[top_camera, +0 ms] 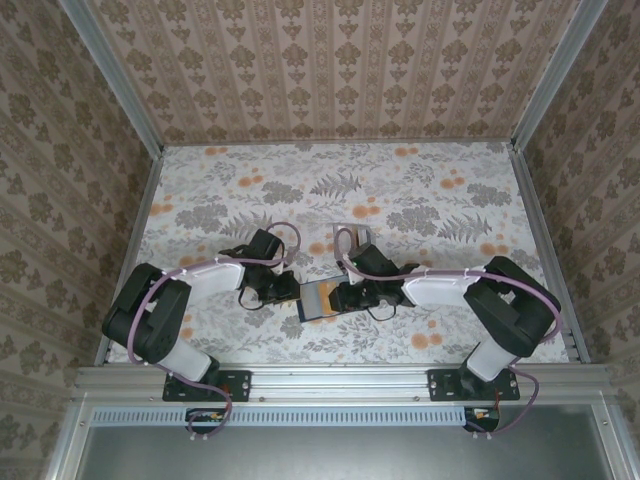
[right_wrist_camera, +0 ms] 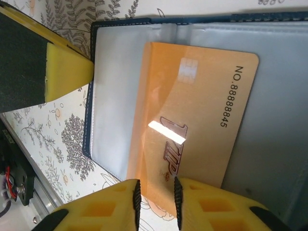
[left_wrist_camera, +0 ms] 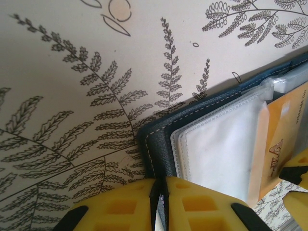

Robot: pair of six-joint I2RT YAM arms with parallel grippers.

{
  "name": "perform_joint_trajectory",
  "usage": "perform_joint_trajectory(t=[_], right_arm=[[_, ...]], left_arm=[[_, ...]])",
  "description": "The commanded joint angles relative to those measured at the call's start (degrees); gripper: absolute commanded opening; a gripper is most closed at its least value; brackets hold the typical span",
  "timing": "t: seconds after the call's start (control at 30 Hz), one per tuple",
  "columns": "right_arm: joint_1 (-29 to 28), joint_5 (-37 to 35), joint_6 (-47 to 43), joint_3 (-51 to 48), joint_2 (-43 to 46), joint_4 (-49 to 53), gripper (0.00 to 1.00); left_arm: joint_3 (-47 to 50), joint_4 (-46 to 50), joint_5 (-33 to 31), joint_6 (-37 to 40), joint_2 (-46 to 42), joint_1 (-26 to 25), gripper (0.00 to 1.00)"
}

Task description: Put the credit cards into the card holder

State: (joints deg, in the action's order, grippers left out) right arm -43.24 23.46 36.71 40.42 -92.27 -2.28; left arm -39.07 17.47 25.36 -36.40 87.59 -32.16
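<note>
The navy card holder (top_camera: 308, 310) lies open on the fern-print table between the two arms. My left gripper (left_wrist_camera: 161, 185) is partly open at its dark stitched cover edge (left_wrist_camera: 156, 147), beside the clear sleeves (left_wrist_camera: 216, 139). An orange credit card (right_wrist_camera: 192, 110) lies face up on the open card holder (right_wrist_camera: 120, 67), its left part under a clear sleeve. My right gripper (right_wrist_camera: 156, 199) stands at the card's near edge with its jaws apart and the pads clear of the card. The left gripper's yellow finger (right_wrist_camera: 67, 72) shows at upper left in the right wrist view.
A small clear silvery rack (top_camera: 350, 232) stands just behind the right gripper. Patterned walls enclose the table on three sides. An aluminium rail (top_camera: 340, 378) runs along the near edge by the arm bases.
</note>
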Motion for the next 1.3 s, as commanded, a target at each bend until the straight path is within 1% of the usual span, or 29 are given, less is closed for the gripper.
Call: perform_joint_trajectory(t=[0.0,0.1,0.23,0.4,0.57,0.63,0.7,0.83,0.93,1.07,1.27], right_arm=[[-0.1,-2.9,-2.1,1.3,4.3,4.8,0.33],[-0.1,-6.6,-3.5,2.9,6.0,10.5,0.37],[0.0,-7.7,-4.0,3.2,5.3,11.4,0.44],[-0.2,-8.0,-3.0,4.3,0.8,11.0,0.43],[-0.4,-8.3,-2.2,5.2,-1.7,10.2,0.43],[-0.6,-7.7,-2.2,5.8,-2.1,9.9,0.41],[-0.8,-7.3,-2.4,6.5,-2.7,9.6,0.36],[-0.8,-7.0,-2.4,7.6,-3.8,9.5,0.29],[-0.8,-6.0,-2.1,7.8,-4.3,8.5,0.2],[-0.7,-6.7,-1.7,8.0,-4.3,8.5,0.11],[-0.8,-8.3,-0.8,7.7,-4.0,8.0,0.03]], left_arm=[[2.0,-0.6,-3.4,0.1,0.5,-0.1,0.16],[1.7,-0.4,-3.4,0.5,0.5,-0.2,0.16],[2.0,-1.0,-3.1,0.3,0.3,-0.4,0.16],[1.8,-0.3,-2.9,0.7,0.2,-0.5,0.16],[2.0,-0.9,-3.0,0.9,0.2,-0.5,0.16],[2.0,-1.3,-3.0,0.6,0.5,-0.5,0.16],[2.4,-2.7,-2.6,-0.1,0.8,-0.7,0.16],[2.4,-1.9,-2.6,0.2,1.1,-0.8,0.16],[3.1,-2.4,-2.7,0.1,0.5,-0.8,0.16],[2.7,-1.2,-3.4,0.7,0.5,-0.8,0.16],[2.6,-1.2,-3.2,0.9,0.8,-0.8,0.16]])
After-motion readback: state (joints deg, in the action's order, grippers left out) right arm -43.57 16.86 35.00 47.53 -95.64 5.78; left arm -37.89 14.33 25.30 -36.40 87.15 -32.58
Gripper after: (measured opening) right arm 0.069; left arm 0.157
